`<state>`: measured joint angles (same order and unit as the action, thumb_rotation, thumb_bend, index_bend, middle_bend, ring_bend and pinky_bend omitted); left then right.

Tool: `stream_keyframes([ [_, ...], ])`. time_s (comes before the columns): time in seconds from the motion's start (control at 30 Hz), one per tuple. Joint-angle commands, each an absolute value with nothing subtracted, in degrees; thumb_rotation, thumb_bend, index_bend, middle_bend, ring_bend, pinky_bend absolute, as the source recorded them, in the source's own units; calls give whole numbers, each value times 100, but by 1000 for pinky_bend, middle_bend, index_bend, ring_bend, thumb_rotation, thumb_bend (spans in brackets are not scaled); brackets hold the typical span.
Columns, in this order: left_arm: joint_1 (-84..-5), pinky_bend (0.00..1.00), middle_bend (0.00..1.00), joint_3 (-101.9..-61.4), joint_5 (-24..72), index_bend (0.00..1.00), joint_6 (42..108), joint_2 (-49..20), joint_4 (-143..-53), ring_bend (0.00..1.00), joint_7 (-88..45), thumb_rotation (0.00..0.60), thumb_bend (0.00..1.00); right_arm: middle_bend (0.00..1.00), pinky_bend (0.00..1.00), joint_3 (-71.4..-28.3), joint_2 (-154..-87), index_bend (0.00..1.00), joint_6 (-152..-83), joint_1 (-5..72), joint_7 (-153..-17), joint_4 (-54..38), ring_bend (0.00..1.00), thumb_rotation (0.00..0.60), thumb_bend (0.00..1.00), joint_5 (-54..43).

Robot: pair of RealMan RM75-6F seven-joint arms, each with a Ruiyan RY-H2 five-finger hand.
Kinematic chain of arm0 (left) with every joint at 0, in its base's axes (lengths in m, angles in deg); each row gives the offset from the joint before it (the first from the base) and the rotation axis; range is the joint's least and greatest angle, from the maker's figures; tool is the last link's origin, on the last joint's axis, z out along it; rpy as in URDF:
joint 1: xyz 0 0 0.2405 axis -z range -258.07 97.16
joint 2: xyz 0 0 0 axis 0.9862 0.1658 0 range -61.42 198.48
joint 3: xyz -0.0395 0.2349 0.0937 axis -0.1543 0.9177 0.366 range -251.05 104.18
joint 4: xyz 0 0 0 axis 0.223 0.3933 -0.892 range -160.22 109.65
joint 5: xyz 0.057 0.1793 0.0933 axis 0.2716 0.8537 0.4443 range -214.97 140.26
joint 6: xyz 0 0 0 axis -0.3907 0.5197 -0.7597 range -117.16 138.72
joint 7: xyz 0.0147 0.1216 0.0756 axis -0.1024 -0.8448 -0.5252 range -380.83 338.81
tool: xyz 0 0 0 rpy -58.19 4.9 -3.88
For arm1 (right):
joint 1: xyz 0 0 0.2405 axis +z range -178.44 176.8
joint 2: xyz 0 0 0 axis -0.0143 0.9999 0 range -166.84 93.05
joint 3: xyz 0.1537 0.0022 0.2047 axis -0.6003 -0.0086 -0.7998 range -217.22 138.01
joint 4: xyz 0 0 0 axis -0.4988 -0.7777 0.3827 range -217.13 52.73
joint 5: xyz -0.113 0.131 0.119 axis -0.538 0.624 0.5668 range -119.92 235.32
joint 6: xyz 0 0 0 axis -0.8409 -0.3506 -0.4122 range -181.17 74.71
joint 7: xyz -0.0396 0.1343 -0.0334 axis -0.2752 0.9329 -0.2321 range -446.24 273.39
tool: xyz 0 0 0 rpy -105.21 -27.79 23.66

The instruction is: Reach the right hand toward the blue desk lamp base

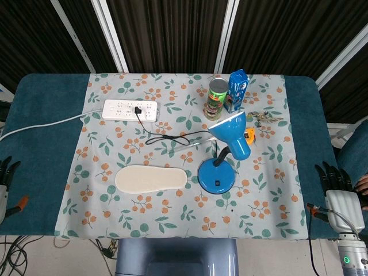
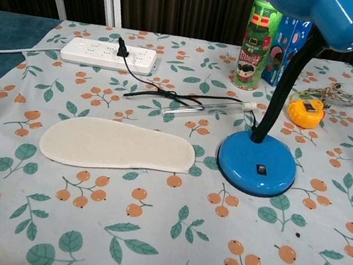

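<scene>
head view: right hand (image 1: 339, 185) hangs off the table's right edge, fingers spread and empty, well apart from the lamp base (image 1: 217, 176); the whole reach remains.

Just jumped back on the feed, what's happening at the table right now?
Nothing is being handled yet. The right hand sits off the right edge of the table, empty with fingers apart, well clear of the blue desk lamp base. The left hand rests at the left edge, also holding nothing. The lamp stands upright on the floral cloth, its cord running to the power strip, with a white insole lying to its left. The reach has not visibly started.
</scene>
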<state>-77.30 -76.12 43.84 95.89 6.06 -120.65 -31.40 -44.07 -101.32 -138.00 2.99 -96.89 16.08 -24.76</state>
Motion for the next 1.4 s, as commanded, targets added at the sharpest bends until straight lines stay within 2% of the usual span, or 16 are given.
stream_keyframes([
  [0.03, -7729, 144, 0, -7613, 4374, 103, 9581, 608, -12067, 0, -3136, 600, 251, 0, 0, -4404, -10136, 0, -13794, 299, -9701, 1610, 49, 600, 243, -2470],
  [1.13, -7734, 144, 0, -7618, 4341, 103, 9581, 609, -12097, 0, -3177, 600, 251, 0, 0, -4321, -10087, 0, -13672, 323, -9673, 1711, 50, 600, 243, -2529],
  [1.23, -7742, 144, 0, -7627, 4324, 103, 9591, 613, -12107, 0, -3157, 600, 251, 24, 39, -4239, -10048, 0, -13551, 362, -9725, 1741, 101, 600, 243, -2609],
  [1.4, -7726, 144, 0, -7626, 4308, 103, 9552, 614, -12110, 0, -3161, 600, 251, 194, 199, -4233, -9991, 0, -13287, 519, -9748, 1875, 332, 600, 243, -2632],
])
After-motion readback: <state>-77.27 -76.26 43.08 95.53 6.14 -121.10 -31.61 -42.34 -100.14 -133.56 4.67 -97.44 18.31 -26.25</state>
